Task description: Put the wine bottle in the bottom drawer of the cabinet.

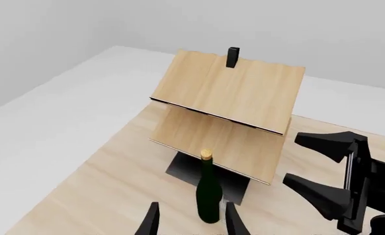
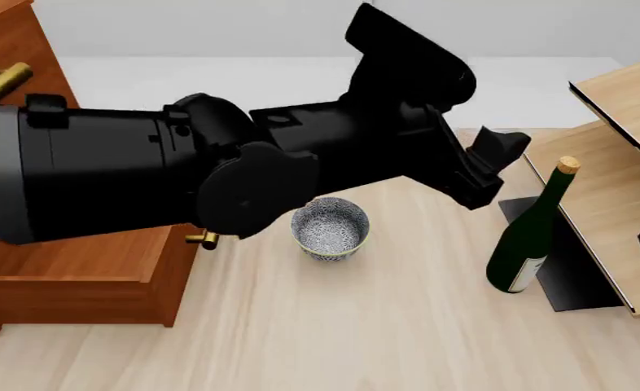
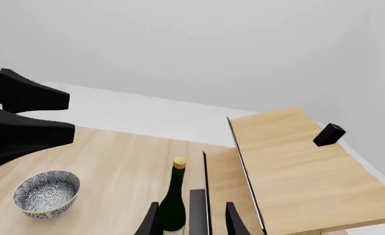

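Item: wine bottle [image 2: 527,232], dark green glass, tan cork, white label; it stands upright at right of centre in the front view, on the pale bench [image 2: 385,334], its base at the edge of a black stand [image 2: 567,277] under the light-wood shelf unit [image 2: 613,187], whose slanted panel is just beside its neck. Item: patterned bowl [image 2: 330,229], centre of that view, well apart from the bottle. Item: cabinet [image 2: 70,269], reddish-brown, left edge; the bottom drawer [image 2: 92,281] appears pulled out, its brass handle [image 2: 203,239] just showing below the arm. Item: left hand [image 2: 492,167], fingers spread, empty, poised near the bottle's neck with a gap between. Item: right hand [image 3: 191,220], fingers parted, holding nothing, bottle just ahead of them in its own camera. Risks, as judged: the bottle is tall and narrow, so a finger brushing the neck before closing would tip it against the shelf or onto the bench; a grip high on the neck could let it swing or slip; both hands converge on one object and could collide; the carry leftward passes over the bowl, which a low bottle base might strike.
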